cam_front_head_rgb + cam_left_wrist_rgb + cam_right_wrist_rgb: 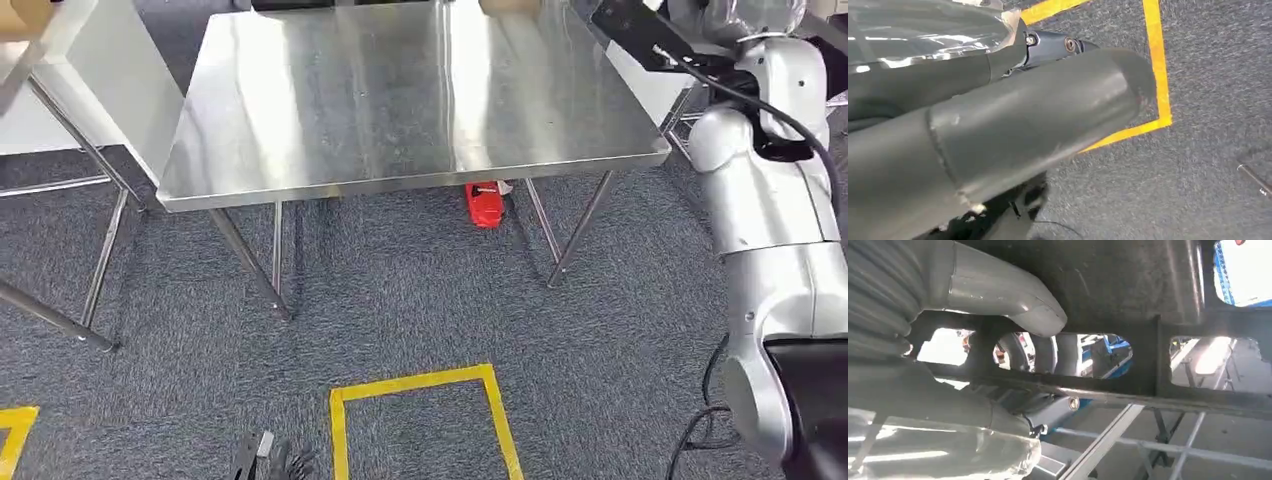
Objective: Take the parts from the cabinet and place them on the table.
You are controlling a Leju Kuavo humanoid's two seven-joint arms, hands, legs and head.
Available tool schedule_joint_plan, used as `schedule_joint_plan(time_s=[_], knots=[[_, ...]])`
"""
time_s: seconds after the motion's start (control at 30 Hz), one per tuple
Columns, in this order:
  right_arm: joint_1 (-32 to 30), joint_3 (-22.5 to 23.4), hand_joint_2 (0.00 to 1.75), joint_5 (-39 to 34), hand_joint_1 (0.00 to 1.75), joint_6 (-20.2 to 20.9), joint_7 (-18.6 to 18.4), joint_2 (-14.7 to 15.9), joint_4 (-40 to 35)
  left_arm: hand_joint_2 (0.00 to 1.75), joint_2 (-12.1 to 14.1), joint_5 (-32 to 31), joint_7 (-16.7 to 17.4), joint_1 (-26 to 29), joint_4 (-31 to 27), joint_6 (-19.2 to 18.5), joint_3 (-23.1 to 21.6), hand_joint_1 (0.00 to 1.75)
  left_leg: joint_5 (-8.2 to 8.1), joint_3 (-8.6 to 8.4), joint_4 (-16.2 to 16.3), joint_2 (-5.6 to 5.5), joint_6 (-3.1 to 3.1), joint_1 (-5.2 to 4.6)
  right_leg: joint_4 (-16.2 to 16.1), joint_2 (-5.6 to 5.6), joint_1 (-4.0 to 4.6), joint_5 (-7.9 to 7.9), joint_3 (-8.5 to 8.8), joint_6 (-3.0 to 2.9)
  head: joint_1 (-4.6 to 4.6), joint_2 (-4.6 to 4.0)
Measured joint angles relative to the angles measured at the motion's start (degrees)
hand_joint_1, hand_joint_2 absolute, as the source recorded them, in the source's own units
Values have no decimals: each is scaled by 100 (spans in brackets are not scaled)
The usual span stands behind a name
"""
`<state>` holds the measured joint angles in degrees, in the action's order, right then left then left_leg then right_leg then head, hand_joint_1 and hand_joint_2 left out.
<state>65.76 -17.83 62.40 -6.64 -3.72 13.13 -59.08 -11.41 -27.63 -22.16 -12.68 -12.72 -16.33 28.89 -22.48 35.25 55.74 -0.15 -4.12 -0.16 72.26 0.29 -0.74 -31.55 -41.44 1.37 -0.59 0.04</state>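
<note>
**A:** Left hand is nearest, low at the near edge of the head view, hanging over the grey carpet. Dark fingers and a thick grey thumb show, nothing visible in them. Can't tell whether the fingers are apart or curled.

**B:** And the right?

**A:** Right arm is raised on the right side. Right hand is clamped on the part, thumb pressed onto its face.

**B:** What does the part look like?

**A:** Dark, flat and thin, a plate or frame with several rounded-corner cut-outs and daylight showing through them. Matte surface with faint scuffs.

**B:** Where is it?

**A:** In the air, held up by the right hand. It isn't resting on the tabletop. It is out of the head view.

**B:** Orientation?

**A:** I can't tell.

**B:** Counts?

**A:** One part. One steel table straight ahead, plus the edge of a second table at left. One red object on the floor under the steel table's near edge, too small to identify. One yellow tape square near, and a corner of another tape mark at near left.
</note>
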Motion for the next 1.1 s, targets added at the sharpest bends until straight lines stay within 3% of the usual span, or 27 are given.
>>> schedule_joint_plan(time_s=[0.03, 0.07, 0.1, 0.17, 0.2, 0.23, 0.3, 0.4, 0.43, 0.5, 0.53, 0.57, 0.6, 0.63, 0.67, 0.7, 0.73, 0.77, 0.93, 0.97, 1.0, 1.03, 1.07, 1.1], knots=[[-30, 9, 175, 0, 175, -9, 0, 15, 15, 0, 0, 0, 2, 8, 0, 0, 0, 0, -22, -11, 13, -8, 7, 0, 260, -1, -3, -18, -190, 35, 2, 0], [-56, 15, 175, 0, 175, -15, 0, 18, 31, 0, 2, 0, 4, 14, 0, 0, 0, 0, -52, -33, 27, -16, 16, 1, 193, -2, -14, 89, -224, 89, 0, 0], [-65, 28, 175, 2, 175, -22, 0, 20, 42, 0, 0, 0, 4, 13, 0, 0, -2, 0, -91, -58, 50, -24, 34, 6, -145, -4, -35, 300, -107, 159, 7, 0], [-60, 46, 175, 0, 175, -76, -4, 35, 53, 0, -9, -2, 7, 7, 0, 0, -6, 0, -194, -92, 146, -37, 95, 24, -1194, -33, -87, 807, 341, 295, 9, 0], [-63, 50, 175, -6, 175, -126, -4, 51, 74, 0, -2, -2, 9, 4, 0, 0, -4, 0, -251, -83, 196, -41, 144, 9, -1381, -58, -80, 840, 430, 276, 14, 0], [-58, 50, 175, -13, 175, -155, 2, 50, 88, 0, -2, -4, 11, -4, 0, 0, -7, 0, -292, -57, 250, -48, 178, -28, -1435, -25, -50, 849, 493, 220, 29, 0], [-107, 74, 175, -18, 175, -177, 2, 83, 118, 0, -2, -15, 13, 4, 0, 2, -9, 0, -302, -68, 234, -41, 185, -18, -1404, -6, -30, 824, 486, 138, 6, 0], [-118, 90, 175, -18, 175, -188, 2, 99, 133, 0, 7, -20, 13, -8, -2, 4, -13, 0, -452, 11, 416, -25, 272, 5, -1414, 19, -103, 789, 547, 12, -4, 0], [-118, 90, 175, -18, 175, -188, 2, 99, 136, 0, 2, -20, 13, -11, -2, 4, -13, 0, -619, 173, 765, -17, 315, 25, -1414, 20, -102, 769, 569, -18, -15, 0], [-123, 90, 175, -20, 175, -192, 7, 96, 142, 0, 2, -20, 13, -8, 0, 4, -15, 0, -975, 718, 1731, 3, 360, 52, -1414, 28, -87, 741, 592, -56, -15, 0], [-132, 87, 175, -22, 175, -190, 7, 96, 151, 0, 2, -20, 13, -7, 0, 4, -15, 0, -1024, 948, 2049, 2, 362, 52, -1414, 34, -72, 728, 602, -70, -15, 0], [-143, 87, 175, -24, 175, -192, 7, 96, 155, 0, 0, -20, 13, -6, 0, 4, -18, 0, -917, 1032, 2063, 2, 346, 52, -1414, 41, -57, 714, 621, -85, -13, 0], [-149, 87, 175, -22, 175, -192, 7, 96, 155, 0, 0, -20, 13, -7, 0, 4, -20, 0, -690, 974, 1816, 1, 309, 48, -1414, 48, -42, 690, 647, -84, -13, 0], [-149, 90, 175, -22, 175, -192, 7, 96, 155, 0, 2, -20, 13, -7, 0, 4, -24, 0, -376, 781, 1338, -1, 246, 34, -1414, 56, -21, 672, 683, -96, -15, 0], [-145, 90, 175, -22, 175, -195, 7, 94, 153, 0, 7, -20, 13, -10, -2, 4, -26, 0, -80, 539, 794, -4, 159, 6, -1418, 60, 5, 651, 726, -96, -15, 0], [-148, 90, 175, -22, 175, -194, 7, 92, 155, 0, 17, -20, 13, -15, -2, 4, -26, 0, 82, 346, 354, -12, 37, -46, -1427, 59, -7, 627, 758, -94, -11, 0], [-132, 90, 175, -22, 175, -199, 7, 96, 162, 0, 37, -20, 13, -22, 0, 4, -28, 0, -39, 250, 321, 22, -1, -44, -1433, 63, 55, 602, 756, -60, 15, 0], [-126, 90, 175, -24, 175, -199, 7, 99, 168, 0, 33, -20, 13, -31, -2, 4, -33, 0, -66, 241, 261, 11, -4, -68, -1434, 62, 9, 592, 760, -40, 2, 0], [-127, 92, 175, -24, 175, -199, 7, 101, 168, 0, 33, -20, 13, -30, -2, 4, -35, 0, -69, 240, 265, 10, -5, -70, -1434, 61, 11, 590, 758, -35, -4, 0], [-138, 92, 175, -24, 175, -201, 7, 101, 171, 0, 28, -20, 13, -22, -2, 4, -37, 0, -86, 228, 247, 3, -30, -94, -1484, 57, -2, 585, 784, -1, -4, 0], [-141, 94, 175, -24, 175, -203, 7, 96, 164, 0, 15, -20, 13, -28, -2, 4, -37, 0, -49, 79, 98, 13, -45, -64, -1522, 57, 46, 578, 819, 30, -2, 0], [-124, 103, 175, -24, 175, -205, 11, 118, 173, 0, 15, -20, 13, -32, -2, 4, -37, 0, -3, -67, -38, 17, -38, -26, -885, 19, 7, 336, 505, 12, 22, 0], [-169, 103, 175, -31, 175, -208, 11, 131, 210, 0, 0, -22, 13, -18, 0, 4, -37, 0, -85, -126, -20, 0, -27, -27, 251, 17, -25, 91, -242, 80, 35, 0], [-179, 103, 175, -31, 175, -212, 11, 131, 214, 0, -4, -22, 15, -15, 0, 4, -37, 0, -125, -151, 1, -6, -7, -16, 62, 12, -54, 238, -216, 153, 26, 0]])
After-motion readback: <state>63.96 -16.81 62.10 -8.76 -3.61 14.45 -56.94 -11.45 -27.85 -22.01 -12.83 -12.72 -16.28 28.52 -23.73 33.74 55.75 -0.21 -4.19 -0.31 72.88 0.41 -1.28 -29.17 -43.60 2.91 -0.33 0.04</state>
